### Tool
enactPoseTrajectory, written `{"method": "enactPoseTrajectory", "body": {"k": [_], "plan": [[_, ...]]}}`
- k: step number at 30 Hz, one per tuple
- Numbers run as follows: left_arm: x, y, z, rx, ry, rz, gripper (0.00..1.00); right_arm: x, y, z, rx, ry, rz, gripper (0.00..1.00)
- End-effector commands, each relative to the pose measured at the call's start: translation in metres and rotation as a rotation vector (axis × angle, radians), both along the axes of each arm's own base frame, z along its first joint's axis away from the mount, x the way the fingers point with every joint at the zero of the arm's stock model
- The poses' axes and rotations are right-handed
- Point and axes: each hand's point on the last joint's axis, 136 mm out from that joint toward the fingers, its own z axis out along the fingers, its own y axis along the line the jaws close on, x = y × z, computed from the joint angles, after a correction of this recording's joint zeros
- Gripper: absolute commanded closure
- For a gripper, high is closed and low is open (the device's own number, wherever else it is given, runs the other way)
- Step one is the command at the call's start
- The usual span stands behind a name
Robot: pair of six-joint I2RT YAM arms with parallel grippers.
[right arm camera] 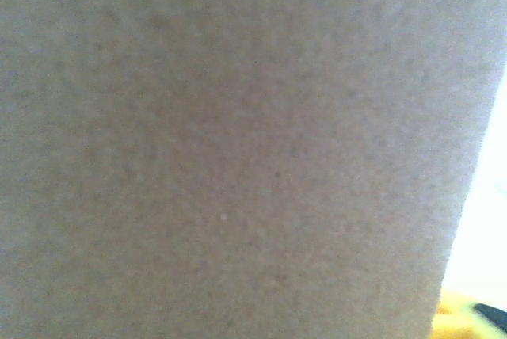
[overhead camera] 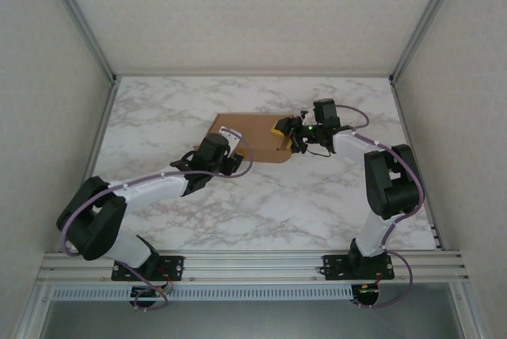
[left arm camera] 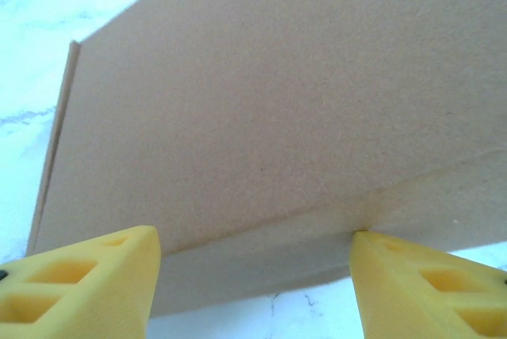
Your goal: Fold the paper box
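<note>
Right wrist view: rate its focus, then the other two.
Right wrist: badly blurred, the paper box too close to focus, with white glare at the right edge. Left wrist: cardboard grain sharp, table washed out. Top external: evenly lit, crisp.

The left arm [overhead camera: 150, 187] and right arm [overhead camera: 352, 145] share white tubular links, bulky black joint housings and a thin lilac cable [overhead camera: 77, 214] looping back from the wrist. The left gripper [left arm camera: 253, 276] has yellow wedge-shaped fingers [left arm camera: 79, 283] with hollow cut-outs. Just behind the right gripper [overhead camera: 282, 128] glows a small green light [overhead camera: 308, 127].
</note>
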Motion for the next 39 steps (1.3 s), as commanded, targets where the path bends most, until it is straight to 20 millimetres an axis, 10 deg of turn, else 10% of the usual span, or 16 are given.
{"method": "enactPoseTrajectory", "body": {"k": [1, 9, 24, 39], "plan": [[-0.010, -0.010, 0.039, -0.022, -0.114, -0.122, 0.34, -0.035, 0.014, 0.007, 0.057, 0.133, 0.075, 0.61], [-0.043, -0.016, 0.020, 0.254, -0.166, -0.412, 0.29, -0.038, 0.016, 0.015, 0.101, 0.139, 0.065, 0.61], [-0.002, -0.025, 0.032, 0.237, -0.255, -0.267, 0.30, -0.047, 0.019, 0.036, 0.180, 0.122, 0.079, 0.62], [-0.072, -0.044, 0.011, 0.334, -0.120, -0.757, 0.31, -0.046, 0.013, 0.039, 0.166, 0.117, 0.067, 0.62]]}}
